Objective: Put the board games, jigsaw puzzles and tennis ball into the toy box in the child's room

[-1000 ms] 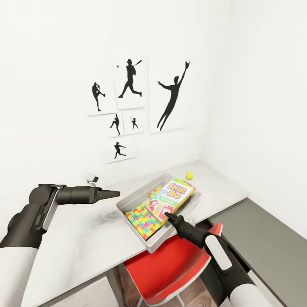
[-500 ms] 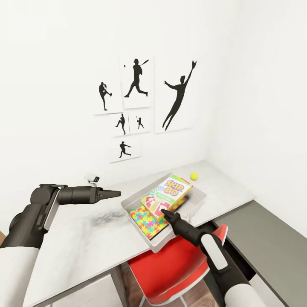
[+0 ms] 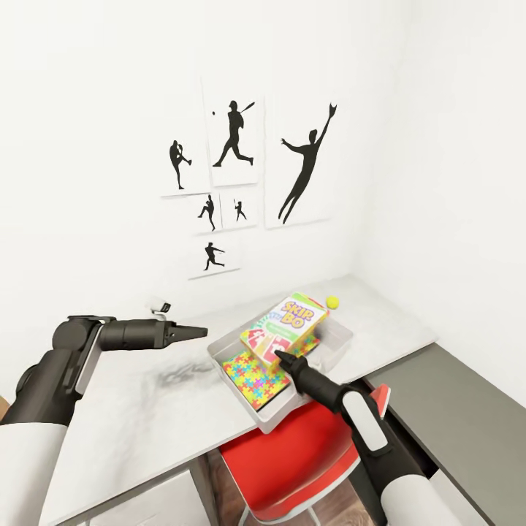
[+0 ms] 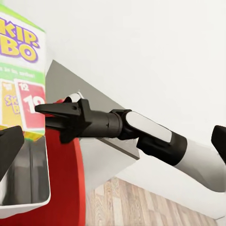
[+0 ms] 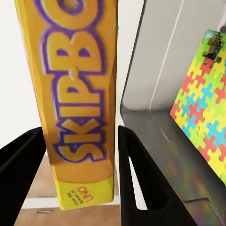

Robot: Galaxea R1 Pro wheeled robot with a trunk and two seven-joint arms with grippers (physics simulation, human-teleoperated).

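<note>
The toy box (image 3: 330, 353) sits on the table (image 3: 139, 416) with a jigsaw puzzle (image 3: 252, 378) lying flat inside it. My right gripper (image 3: 279, 356) is shut on the lower end of a yellow-green board game (image 3: 286, 327), holding it tilted above the box. In the right wrist view the game's edge (image 5: 80, 94) is clamped between the fingers (image 5: 139, 169), with the jigsaw puzzle (image 5: 202, 106) beyond. The tennis ball (image 3: 332, 301) rests on the table just behind the box. My left gripper (image 3: 199, 332) hovers open over the table, left of the box.
A red chair (image 3: 292, 456) stands under the table edge below the toy box. The dark grey cabinet top (image 3: 453, 416) adjoins at the right. A small white object (image 3: 157, 305) sits near the wall. White walls with baseball silhouettes (image 3: 234, 139) close off the corner.
The camera shifted slightly a second ago. My right gripper has raised the board game and tipped it more upright, moving a little left over the box. The left arm has stayed put.
</note>
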